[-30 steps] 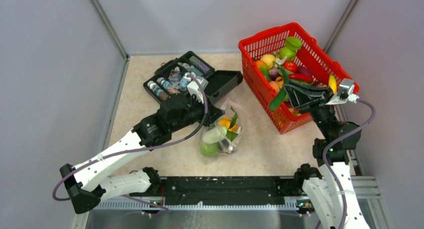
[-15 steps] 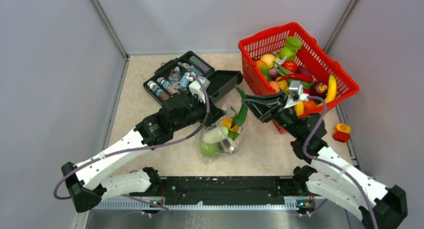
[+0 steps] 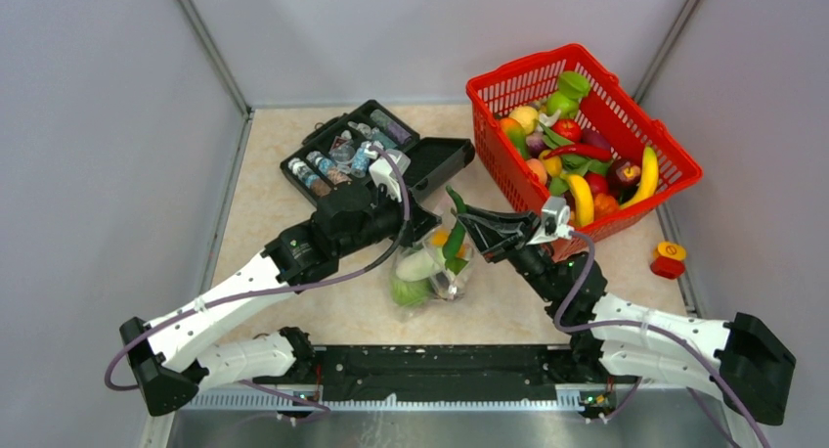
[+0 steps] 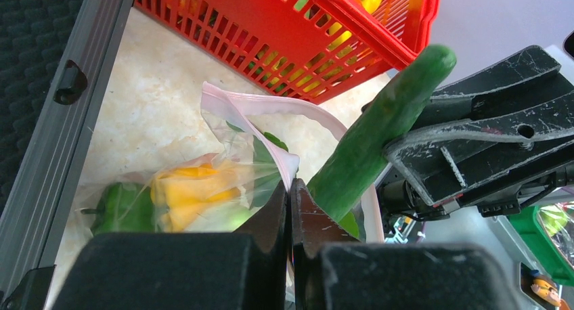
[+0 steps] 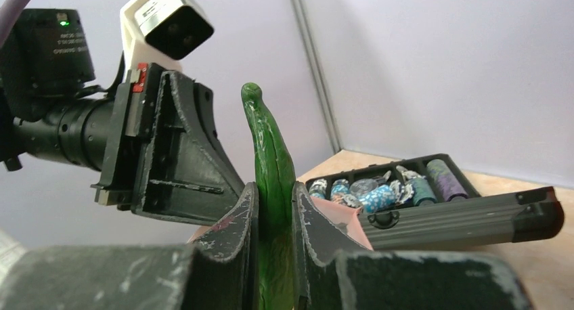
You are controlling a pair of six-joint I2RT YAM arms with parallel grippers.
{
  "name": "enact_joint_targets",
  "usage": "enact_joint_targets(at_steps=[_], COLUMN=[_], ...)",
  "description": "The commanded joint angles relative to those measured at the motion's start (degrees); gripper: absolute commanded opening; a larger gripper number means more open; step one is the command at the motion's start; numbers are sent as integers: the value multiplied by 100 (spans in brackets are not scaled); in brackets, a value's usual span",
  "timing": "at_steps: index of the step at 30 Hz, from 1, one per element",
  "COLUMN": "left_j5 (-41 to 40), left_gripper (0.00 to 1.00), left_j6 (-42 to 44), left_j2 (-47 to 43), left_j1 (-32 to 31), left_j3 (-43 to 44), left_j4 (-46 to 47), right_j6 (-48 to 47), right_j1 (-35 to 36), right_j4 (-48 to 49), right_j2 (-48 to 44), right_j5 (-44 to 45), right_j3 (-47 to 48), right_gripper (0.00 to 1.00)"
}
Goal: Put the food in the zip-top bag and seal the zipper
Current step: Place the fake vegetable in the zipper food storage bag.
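R end effector (image 5: 274, 196) nearly closed, clamped on long green cucumber (image 5: 268, 144), lower end at bag mouth. L end effector (image 4: 290, 196) fully closed, pinching clear crinkly zip-top bag (image 3: 428, 272) by pink zipper (image 4: 267, 105). Bag lies mid counter (image 3: 489, 311), yellow pepper (image 4: 193, 195) inside.

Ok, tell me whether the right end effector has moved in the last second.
Yes. The right end effector, gripping the cucumber, has swung left, from over the red basket to the zip-top bag mouth.
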Motion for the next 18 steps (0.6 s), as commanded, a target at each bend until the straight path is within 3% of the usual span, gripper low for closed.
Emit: enact_joint_targets(at_steps=[1, 5, 8, 12, 15, 18], left_j5=[-162, -199, -194, -199, -201, -202], left_gripper=[0, 0, 0, 0, 0, 0], left_j6=[99, 134, 139, 130, 127, 105], left_j2=[-183, -228, -273, -293, -300, -314], left_j1=[-13, -13, -13, -13, -13, -13], left_j3=[199, 200, 182, 173, 170, 156], left_j4=[314, 300, 311, 329, 320, 317], right_j6=[-73, 349, 540, 645, 519, 285], right_j1=[89, 87, 88, 95, 94, 94], right_j4=[246, -1446, -2422, -3239, -3543, -3942], right_j2=[-10, -199, -315, -536, -870, -1223], right_j5=[279, -266, -584, -913, -1054, -833], right_j3=[112, 662, 920, 1102, 1140, 1208], right_gripper=[0, 3, 19, 49, 60, 62])
